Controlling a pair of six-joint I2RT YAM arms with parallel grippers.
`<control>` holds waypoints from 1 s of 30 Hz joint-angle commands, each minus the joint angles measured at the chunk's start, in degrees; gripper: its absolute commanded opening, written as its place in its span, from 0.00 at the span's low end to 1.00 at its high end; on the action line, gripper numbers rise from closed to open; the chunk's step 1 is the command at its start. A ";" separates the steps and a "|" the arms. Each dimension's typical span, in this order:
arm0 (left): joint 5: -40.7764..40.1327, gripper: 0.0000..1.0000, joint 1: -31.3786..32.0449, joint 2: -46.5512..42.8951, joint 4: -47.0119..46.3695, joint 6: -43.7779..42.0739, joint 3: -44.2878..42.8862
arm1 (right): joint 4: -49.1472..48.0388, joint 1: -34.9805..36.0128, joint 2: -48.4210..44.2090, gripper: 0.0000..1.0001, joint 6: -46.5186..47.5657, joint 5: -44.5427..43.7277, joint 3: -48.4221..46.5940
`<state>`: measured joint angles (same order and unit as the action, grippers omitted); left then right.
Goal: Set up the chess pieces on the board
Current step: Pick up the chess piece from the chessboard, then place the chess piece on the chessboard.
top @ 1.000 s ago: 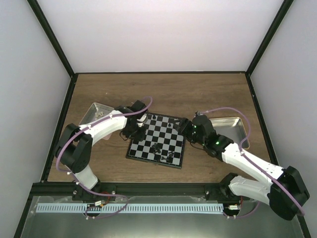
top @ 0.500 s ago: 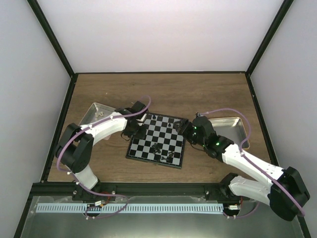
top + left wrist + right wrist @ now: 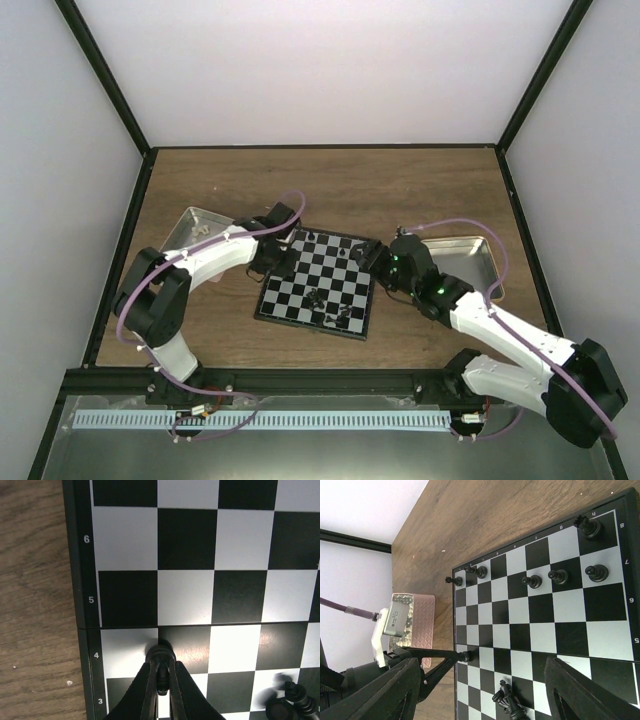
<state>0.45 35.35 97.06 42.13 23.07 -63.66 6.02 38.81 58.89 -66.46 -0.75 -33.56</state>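
The board (image 3: pixel 330 275) lies between my arms in the top view. My left gripper (image 3: pixel 161 666) is shut on a small black chess piece (image 3: pixel 160 653), at the board's (image 3: pixel 245 540) left edge over row 4. From the right wrist the same piece (image 3: pixel 465 655) shows at the tips of those thin fingers (image 3: pixel 437 655). Several black pieces stand along the far rows (image 3: pixel 559 576). Two more pieces lie tipped over together (image 3: pixel 507 700). My right gripper (image 3: pixel 482 665) hangs open above the board's (image 3: pixel 570 635) right side, holding nothing.
A pinkish tin (image 3: pixel 417 617) sits left of the board, seen as a metal tray (image 3: pixel 190 228) from above. Another metal tin (image 3: pixel 465 258) stands right of the board, behind my right arm. Brown wooden table surrounds the board, with black frame posts at its edges.
My left gripper's jaws have closed onto the black piece and it has shifted slightly nearer along the board's left edge. The right arm has stayed put.
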 commanded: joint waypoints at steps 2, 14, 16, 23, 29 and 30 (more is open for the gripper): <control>-3.03 0.04 0.15 -0.57 -1.38 -1.54 -4.14 | 1.15 -0.12 -1.70 0.70 0.67 -2.56 0.32; -8.22 0.04 0.02 9.64 -1.24 -2.52 -18.78 | 2.51 -0.14 -2.96 0.70 0.76 -3.79 0.58; -8.35 0.04 -0.02 11.42 -1.41 -2.34 -20.54 | 2.80 -0.11 -3.41 0.70 0.73 -4.11 0.61; -9.53 0.04 -0.61 17.03 -1.26 -1.72 -24.74 | 3.99 -0.13 -4.98 0.70 0.89 -5.38 0.63; -9.79 0.04 -1.40 19.77 -1.59 -1.00 -25.91 | 4.02 -0.15 -4.89 0.70 0.89 -5.42 0.59; -9.91 0.04 -1.50 20.25 -1.20 -0.93 -26.39 | 3.97 -0.14 -4.80 0.70 0.85 -5.40 0.60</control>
<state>-8.32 34.46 115.66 40.82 21.23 -87.68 8.80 38.81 54.63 -66.43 -4.40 -32.84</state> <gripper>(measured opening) 0.070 0.699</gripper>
